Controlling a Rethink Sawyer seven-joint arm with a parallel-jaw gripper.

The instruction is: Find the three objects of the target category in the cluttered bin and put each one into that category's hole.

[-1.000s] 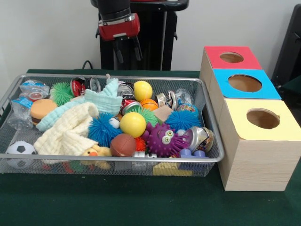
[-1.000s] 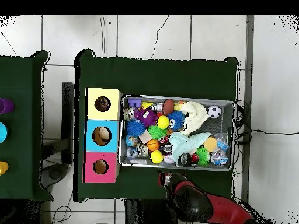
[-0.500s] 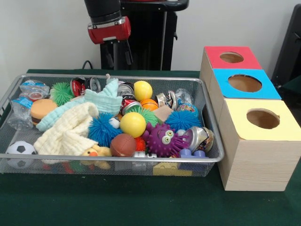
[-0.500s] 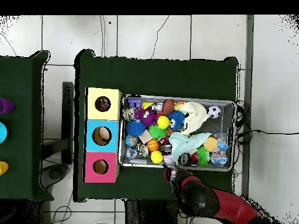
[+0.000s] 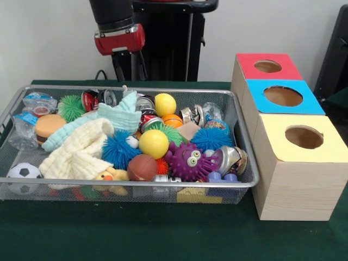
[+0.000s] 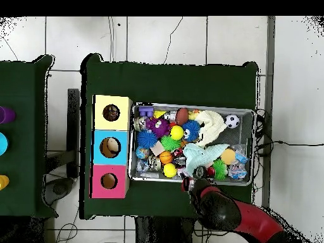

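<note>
Wire-mesh metal bin [image 5: 242, 142] sits on the green table at 9 o'clock from the three wooden boxes, full and unsorted. The target category cannot be told from the views; no object is lifted, so the step in hand appears to be the approach for a first pick.

The red and black gripper [image 5: 128, 65] hangs above the bin's far rim, near 12 o'clock of the clutter. Its two dark fingers [image 5: 118, 68] stand parted and hold nothing.

Bin contents: two yellow balls [image 5: 154, 143], blue spiky balls [image 5: 118, 149], a purple spiky toy with eyes [image 5: 187, 161], a cream knitted cloth [image 5: 81, 149], a mint cloth [image 5: 119, 115], crushed cans [image 5: 99, 98], a small soccer ball [image 5: 23, 172].

The red-topped box [image 5: 267, 66], blue-topped box [image 5: 283, 96] and yellow-topped box [image 5: 303, 137] each have one round hole; their contents cannot be made out.

The next move likely calls for a descent onto one exposed target, clear of cloth and neighbours.
</note>
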